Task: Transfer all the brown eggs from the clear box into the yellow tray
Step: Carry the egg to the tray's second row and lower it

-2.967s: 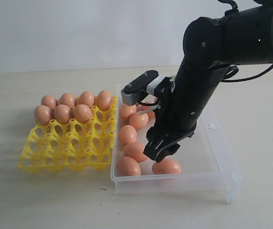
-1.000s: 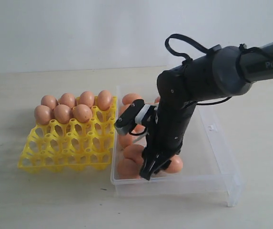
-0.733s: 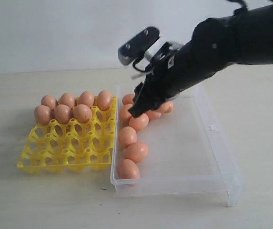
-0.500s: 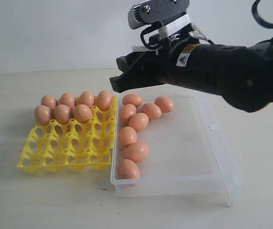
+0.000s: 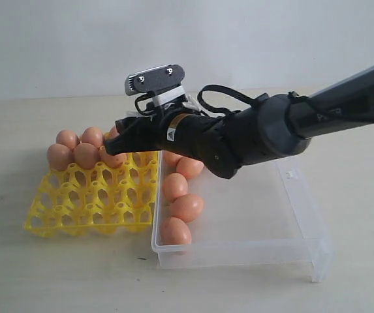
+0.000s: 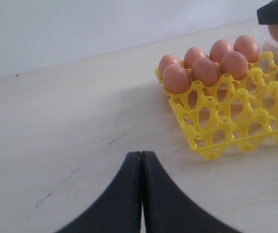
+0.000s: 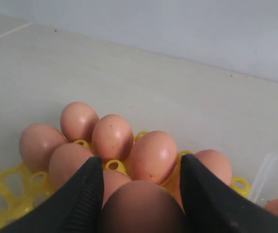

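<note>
We counted seven brown eggs (image 6: 205, 71) seated in the yellow tray (image 5: 76, 195): four in the back row and three in the row in front, each in its own cup. The held egg (image 7: 141, 213) made an eighth. The right end effector (image 7: 141, 187) gripped it between two black fingers (image 7: 85, 194), just above the filled cups on the side of the tray nearest the clear box (image 5: 252, 251). In that box we made out four boxed eggs (image 5: 187, 207) plainly, lying in a loose line along the wall beside the tray, and the edge of a fifth. The arm (image 5: 258, 134) hid the rest of the box's far end, so we could not give a full count there.

The eggs were smooth, oval and orange-brown. The tray was bright yellow plastic, an open lattice of cups and raised pegs. The box was shallow, rectangular and transparent, with low walls and one small tab (image 5: 288, 173). Tray and box sat just beside each other on the pale tabletop (image 5: 43, 280).

The left end effector (image 6: 140, 154) was closed tip to tip on nothing, over bare tabletop apart from the tray.

Pale lettering on the arm and a small label (image 5: 171, 134) near the wrist were too blurred for us to read.
</note>
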You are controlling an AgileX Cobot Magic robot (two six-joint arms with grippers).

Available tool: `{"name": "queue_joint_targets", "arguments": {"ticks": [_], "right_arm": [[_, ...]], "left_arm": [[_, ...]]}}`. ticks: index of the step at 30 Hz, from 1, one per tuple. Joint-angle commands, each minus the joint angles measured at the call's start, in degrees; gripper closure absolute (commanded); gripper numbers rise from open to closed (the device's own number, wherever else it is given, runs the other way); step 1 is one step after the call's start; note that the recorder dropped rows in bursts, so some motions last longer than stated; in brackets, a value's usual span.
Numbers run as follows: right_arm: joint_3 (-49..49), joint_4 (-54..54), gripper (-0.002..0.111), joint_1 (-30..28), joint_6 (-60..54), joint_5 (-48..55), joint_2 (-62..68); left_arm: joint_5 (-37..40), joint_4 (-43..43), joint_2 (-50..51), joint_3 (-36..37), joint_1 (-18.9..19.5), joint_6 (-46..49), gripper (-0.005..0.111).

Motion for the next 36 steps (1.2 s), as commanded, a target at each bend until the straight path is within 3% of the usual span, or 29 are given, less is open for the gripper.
{"name": "queue_joint_targets", "arguments": {"ticks": [1, 11, 36], "right_arm": [[-4.80, -1.14, 0.108, 0.08, 0.40, 4.00, 3.03], [-10.30, -0.92, 0.108, -0.05, 0.99, 3.79, 7.13], [-10.46, 0.66, 0.108, -1.63, 0.36, 0.99, 9.92]], "left_arm": [[-0.35, 0.03, -0.32, -0.23, -0.25, -0.01, 0.107], [-0.35, 0.03, -0.32, -0.23, -0.25, -0.01, 0.107], [-0.35, 0.03, -0.32, -0.23, -0.25, -0.01, 0.107]]}}
